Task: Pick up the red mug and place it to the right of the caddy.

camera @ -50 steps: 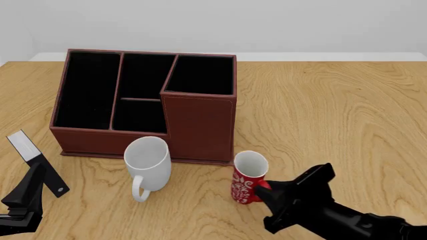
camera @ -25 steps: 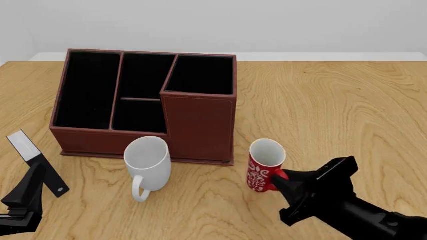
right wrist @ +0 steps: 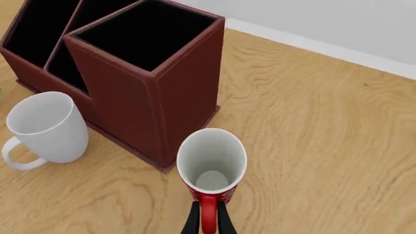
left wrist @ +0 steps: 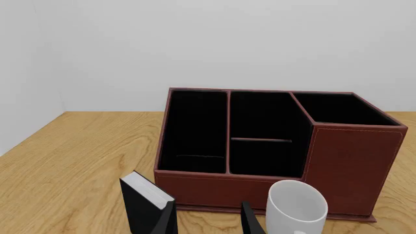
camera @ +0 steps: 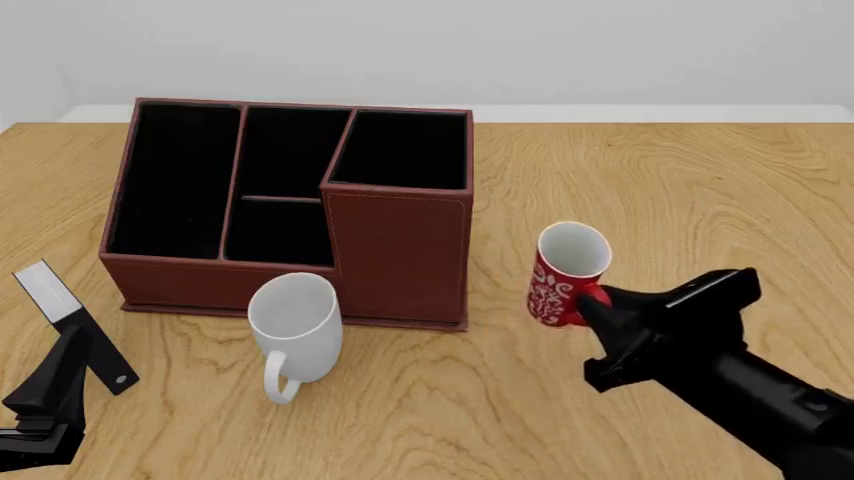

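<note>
The red mug [camera: 566, 276] with white lettering hangs tilted just right of the caddy's tall section and appears lifted off the table. My right gripper [camera: 597, 298] is shut on its red handle. In the right wrist view the red mug [right wrist: 212, 157] shows its white inside, with my right gripper [right wrist: 208, 222] pinching the handle. The reddish-brown caddy [camera: 398, 250] stands left of centre and is seen too as the caddy [left wrist: 351, 156] and the caddy [right wrist: 170, 107]. My left gripper [camera: 54, 395] rests low at the near left, and the left gripper [left wrist: 208, 225] is open and empty.
A plain white mug [camera: 296, 322] stands in front of the caddy, handle toward me; the white mug [left wrist: 296, 208] and the white mug [right wrist: 48, 127] show it as well. A black-and-white slab [camera: 54, 296] leans beside my left gripper, visible as the slab [left wrist: 144, 204]. Bare wooden table [camera: 694, 190] lies right of the caddy.
My right gripper has carried the red mug up and to the right, from in front of the caddy's near right corner to beside its right wall. The left arm has not moved.
</note>
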### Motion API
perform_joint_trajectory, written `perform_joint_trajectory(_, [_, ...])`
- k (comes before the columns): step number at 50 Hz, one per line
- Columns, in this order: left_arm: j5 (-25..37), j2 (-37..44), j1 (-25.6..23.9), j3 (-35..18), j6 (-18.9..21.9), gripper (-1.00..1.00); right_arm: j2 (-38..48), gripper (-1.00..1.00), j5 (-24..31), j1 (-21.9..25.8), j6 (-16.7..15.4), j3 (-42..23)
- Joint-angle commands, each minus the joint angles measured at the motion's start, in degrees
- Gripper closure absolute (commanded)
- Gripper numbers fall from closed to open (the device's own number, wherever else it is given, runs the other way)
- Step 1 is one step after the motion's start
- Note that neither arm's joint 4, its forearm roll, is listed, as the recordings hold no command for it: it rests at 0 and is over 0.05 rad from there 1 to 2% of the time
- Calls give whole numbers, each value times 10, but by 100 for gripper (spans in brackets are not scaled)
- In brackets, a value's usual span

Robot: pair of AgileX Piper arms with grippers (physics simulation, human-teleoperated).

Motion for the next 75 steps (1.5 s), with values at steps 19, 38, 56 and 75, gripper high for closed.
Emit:
perform_joint_trajectory(19, [0, 0, 0, 0, 0, -100, 141, 100, -86, -7, 5, -53])
perform_joint_trajectory(38, [0, 0, 0, 0, 0, -100, 187, 100, -113, -1, 10, -59])
perform_joint_trajectory(56, [0, 0, 0, 0, 0, -100, 229, 100, -139, -2, 14, -62])
perform_joint_trajectory(75, [0, 0, 0, 0, 0, -100, 256, 100, -154, 0, 16, -63])
